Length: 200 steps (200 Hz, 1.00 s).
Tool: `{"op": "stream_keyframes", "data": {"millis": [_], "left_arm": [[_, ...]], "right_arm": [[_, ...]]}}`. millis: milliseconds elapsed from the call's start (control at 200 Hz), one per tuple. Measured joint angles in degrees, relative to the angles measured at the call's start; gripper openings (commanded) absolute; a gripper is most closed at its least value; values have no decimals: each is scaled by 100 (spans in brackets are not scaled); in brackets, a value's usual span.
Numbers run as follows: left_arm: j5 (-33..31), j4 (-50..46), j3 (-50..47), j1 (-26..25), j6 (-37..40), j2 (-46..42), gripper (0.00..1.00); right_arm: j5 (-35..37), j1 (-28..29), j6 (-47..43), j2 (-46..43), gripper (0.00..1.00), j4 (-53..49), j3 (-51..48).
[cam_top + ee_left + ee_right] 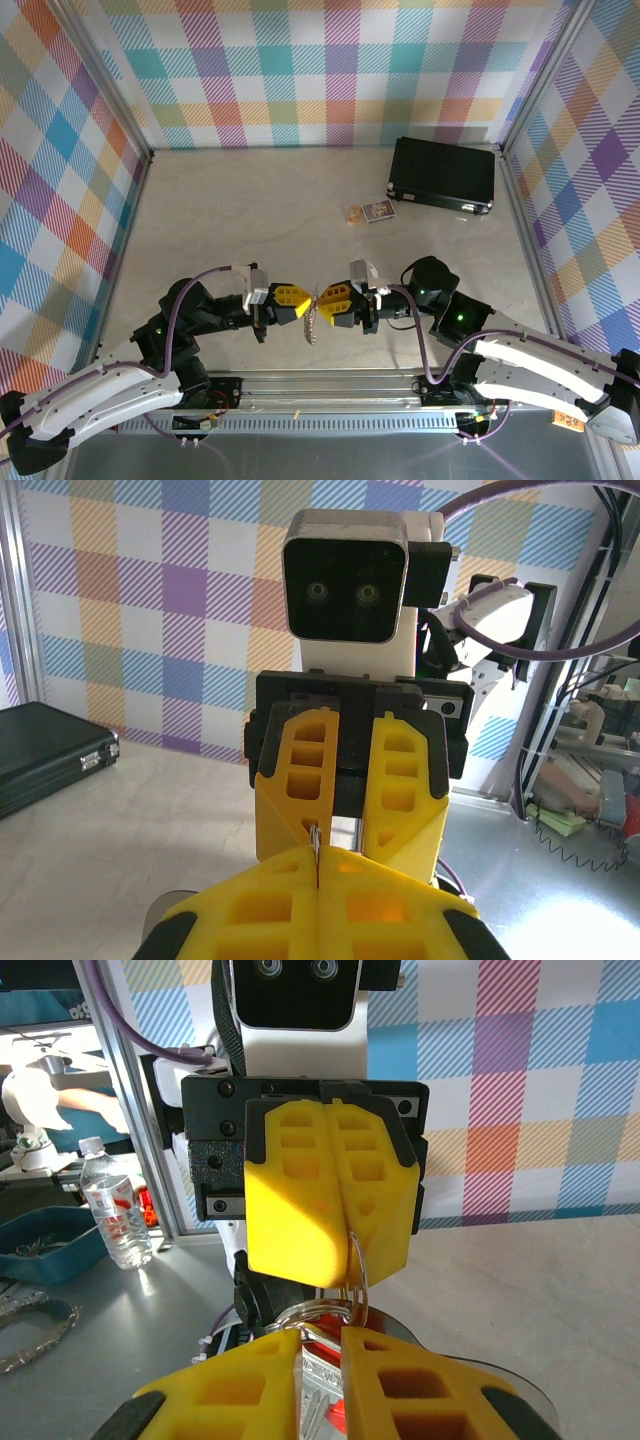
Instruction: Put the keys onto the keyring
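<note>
In the overhead view, the two arms are meeting low in the middle of the frame. The left gripper [304,305] and the right gripper [323,300] are pointing tip to tip, almost touching. The keyring [312,322] is hanging between them as a pale silvery shape, dropping a little below the yellow fingers. A black case [443,175] is lying at the upper right of the table [250,200], with a small printed card [372,212] just to its lower left.

In the left wrist view, the left gripper [316,865] is filling the bottom edge, its jaws pressed together. A thin sliver of grey metal [314,838] is standing up out of their seam; I cannot tell whether it is ring or key. The right gripper [345,825] is facing it at centre frame, and the black case [50,750] is sitting at the left edge.

In the right wrist view, the right gripper [320,1345] is rising from the bottom edge, its jaws parted, with keys and a red tag [338,1418] showing through the gap. Silver loops of the keyring [318,1310] are resting just above those fingertips. One thin loop is running up into the closed seam of the left gripper [345,1250] at centre frame. A water bottle [115,1210] is standing at the left.
</note>
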Motion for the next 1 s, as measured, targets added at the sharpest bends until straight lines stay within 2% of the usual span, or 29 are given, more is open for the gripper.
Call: {"op": "stream_keyframes", "data": {"millis": [360, 1000], "left_arm": [[61, -2, 13, 0, 4, 74, 0], [214, -195, 66, 0, 26, 140, 0]], "right_arm": [[15, 0, -4, 0, 18, -50, 0], [603, 4, -26, -142, 25, -306, 195]]}}
